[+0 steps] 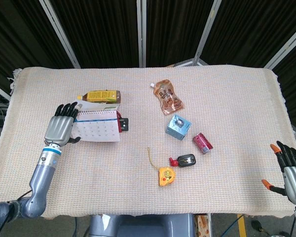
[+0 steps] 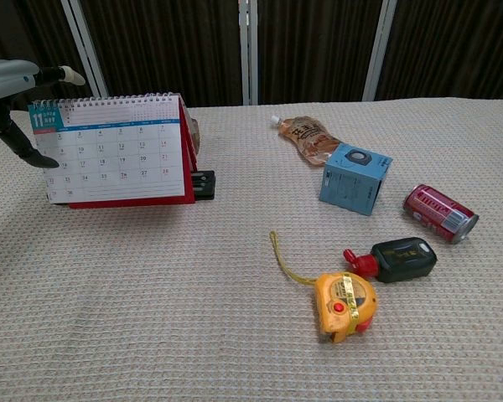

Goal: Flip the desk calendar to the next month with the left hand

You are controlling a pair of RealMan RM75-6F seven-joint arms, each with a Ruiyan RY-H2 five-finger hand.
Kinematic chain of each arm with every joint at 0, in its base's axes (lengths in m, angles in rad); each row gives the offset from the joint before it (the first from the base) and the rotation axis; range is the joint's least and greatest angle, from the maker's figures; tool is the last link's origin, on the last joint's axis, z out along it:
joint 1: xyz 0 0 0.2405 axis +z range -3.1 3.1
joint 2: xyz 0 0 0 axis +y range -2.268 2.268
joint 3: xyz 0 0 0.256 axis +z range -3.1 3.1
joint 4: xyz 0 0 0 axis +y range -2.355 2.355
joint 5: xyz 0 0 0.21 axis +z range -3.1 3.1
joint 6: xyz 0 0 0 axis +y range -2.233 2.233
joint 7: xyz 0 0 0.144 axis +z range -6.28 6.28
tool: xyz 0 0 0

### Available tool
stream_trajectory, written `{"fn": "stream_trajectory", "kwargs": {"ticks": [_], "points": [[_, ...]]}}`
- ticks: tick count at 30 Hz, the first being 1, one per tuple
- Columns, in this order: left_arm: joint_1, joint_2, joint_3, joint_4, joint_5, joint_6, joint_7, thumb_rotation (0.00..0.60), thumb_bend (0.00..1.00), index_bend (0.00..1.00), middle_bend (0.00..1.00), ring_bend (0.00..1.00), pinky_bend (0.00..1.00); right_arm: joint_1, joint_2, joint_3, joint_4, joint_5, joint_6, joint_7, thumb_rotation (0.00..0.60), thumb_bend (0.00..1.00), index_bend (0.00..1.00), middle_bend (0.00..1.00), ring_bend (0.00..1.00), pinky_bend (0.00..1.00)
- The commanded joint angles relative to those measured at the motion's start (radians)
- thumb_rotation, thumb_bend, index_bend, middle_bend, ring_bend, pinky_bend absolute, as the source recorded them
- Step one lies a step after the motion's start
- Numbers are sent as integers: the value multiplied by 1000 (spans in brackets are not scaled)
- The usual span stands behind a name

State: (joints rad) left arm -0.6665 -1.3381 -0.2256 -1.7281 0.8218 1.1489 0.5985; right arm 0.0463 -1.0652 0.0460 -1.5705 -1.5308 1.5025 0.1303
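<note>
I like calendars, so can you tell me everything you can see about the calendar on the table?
The desk calendar stands upright like a little tent on the woven table cover, at the left. It has a red base, white paper pages and a wire spiral along the top. The front page shows a grid of dates with a teal corner marked 11. The left hand is at its left edge with fingers spread; whether it touches is unclear. A yellow-labelled bottle lies behind it, and a small black object sits at its right.
</note>
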Motion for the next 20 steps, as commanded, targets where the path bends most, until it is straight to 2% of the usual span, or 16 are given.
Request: {"fn": "stream_trajectory", "kwargs": {"ticks": [1,4,9,15,20], "points": [[6,33,-13,-10,-19,-21,-50,600,170,0,0,0,0,2,-4,1,7,8,-8,-3,600,64,21,0,0,0],[44,43,17,-32,63,29,-87,600,169,0,0,0,0,2,-6,2,10,10,-8,-3,600,64,20,0,0,0],[185,30,150,-58,307,236,-137,600,169,0,0,0,0,1,-7,3,10,9,-4,-3,600,64,20,0,0,0],[297,3,241,-13,464,376,-168,600,168,0,0,0,0,-2,-8,3,4,3,5,-14,600,65,21,0,0,0],[366,-11,286,29,549,441,-198,600,168,0,0,0,0,-4,-9,2,3,3,7,-21,600,64,21,0,0,0]]}}
